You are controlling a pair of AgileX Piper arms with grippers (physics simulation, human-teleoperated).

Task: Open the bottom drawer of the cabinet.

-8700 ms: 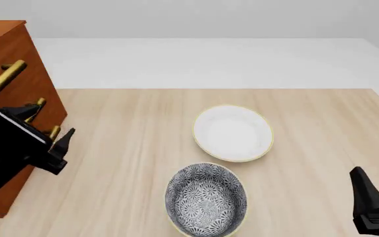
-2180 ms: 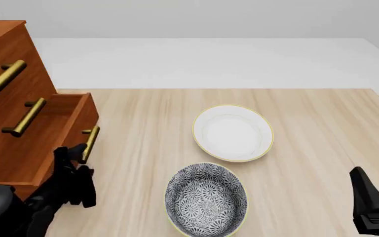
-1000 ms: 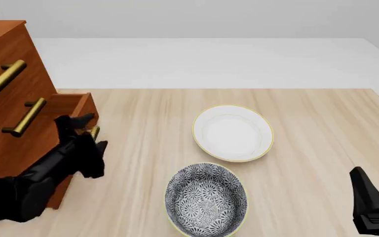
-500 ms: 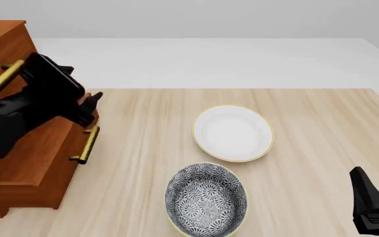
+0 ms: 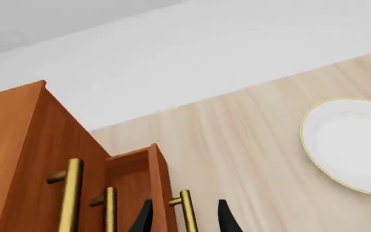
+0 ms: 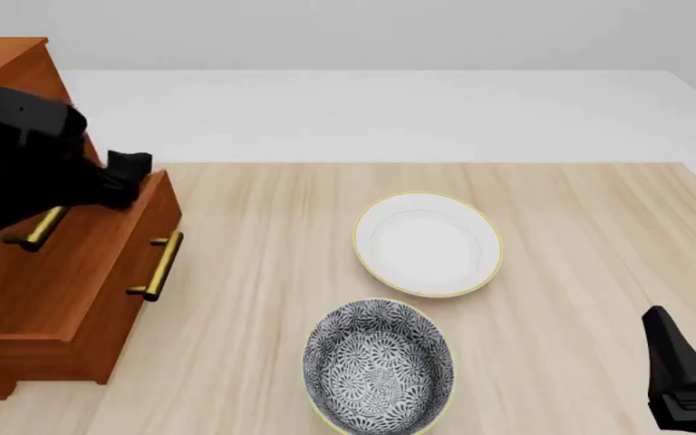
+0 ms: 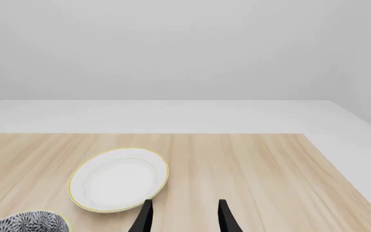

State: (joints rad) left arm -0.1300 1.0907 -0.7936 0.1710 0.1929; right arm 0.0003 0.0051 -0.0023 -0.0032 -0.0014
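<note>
Pale wood table [image 6: 565, 236] under a white backdrop. At far left stands the cabinet [image 6: 10, 68], its bottom drawer [image 6: 76, 290] pulled out toward the right, brass handle [image 6: 157, 265] running near to far. My left gripper [image 5: 184, 218] hovers above it, fingers parted, holding nothing. My right gripper [image 7: 184, 217] idles open, well apart. White bowl [image 6: 428, 243] and patterned bowl [image 6: 380, 366] both look empty (drawer interior too).

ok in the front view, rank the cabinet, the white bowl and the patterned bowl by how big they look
1. The cabinet, clearly largest.
2. The white bowl and the patterned bowl look about alike; the patterned one sits nearer the camera, so I won't rank them.
</note>
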